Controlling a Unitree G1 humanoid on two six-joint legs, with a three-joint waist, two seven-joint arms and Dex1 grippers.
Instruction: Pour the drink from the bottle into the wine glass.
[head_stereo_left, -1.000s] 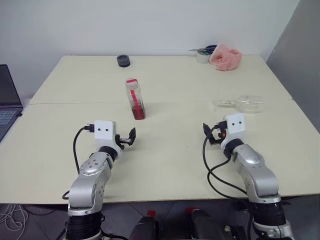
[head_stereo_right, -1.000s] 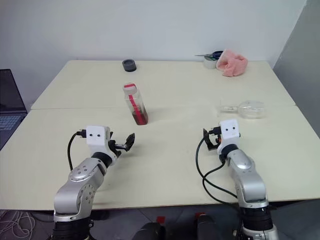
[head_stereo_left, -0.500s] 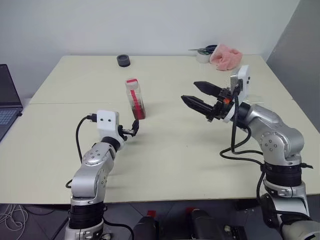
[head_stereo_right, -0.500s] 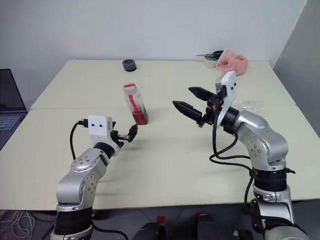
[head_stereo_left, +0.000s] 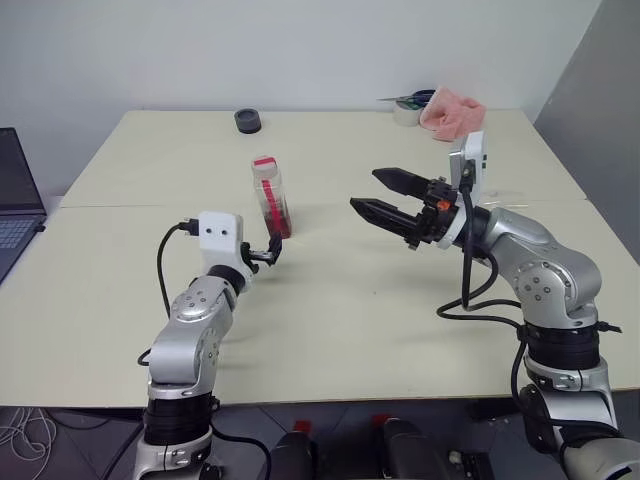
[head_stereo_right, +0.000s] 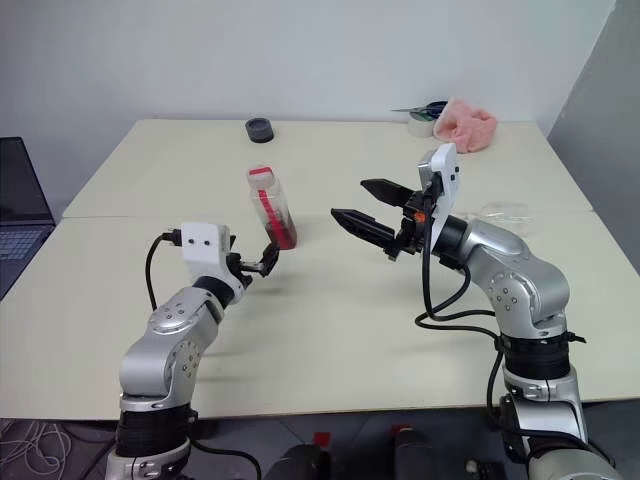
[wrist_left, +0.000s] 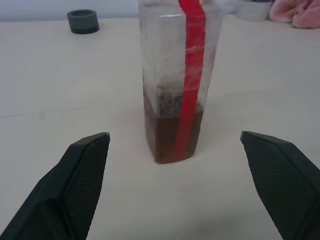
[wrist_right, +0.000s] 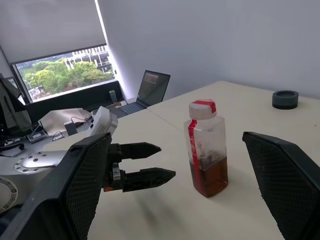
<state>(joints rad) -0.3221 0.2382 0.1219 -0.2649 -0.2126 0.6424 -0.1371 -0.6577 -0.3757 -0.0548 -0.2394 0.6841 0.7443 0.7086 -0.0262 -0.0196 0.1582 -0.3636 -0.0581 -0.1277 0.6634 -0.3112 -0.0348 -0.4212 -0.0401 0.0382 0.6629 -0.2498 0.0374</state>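
The bottle (head_stereo_left: 269, 197) stands upright on the bench (head_stereo_left: 330, 300), capped, and serves as the landmark here. It looks light: thin clear plastic with squarish sides, only its lower part filled. The flat sides should give a steady hold, though soft walls may buckle under a hard squeeze, so the best place to grip is probably mid-body, above the liquid line. The white cap (wrist_right: 202, 107) is still screwed on and will have to come off before any pouring. A red label strip runs down one face.

The glass (head_stereo_right: 500, 211) lies on its side, well to the right of the bottle. It is thin-stemmed and fragile; its bowl looks the safer place to hold.

The drink (wrist_left: 172, 134) is reddish-amber and translucent.

The left hand (head_stereo_left: 270, 252) hangs just in front of the bottle, wide open and empty. The right hand (head_stereo_left: 387, 200) hovers to the bottle's right, also spread wide, holding nothing.
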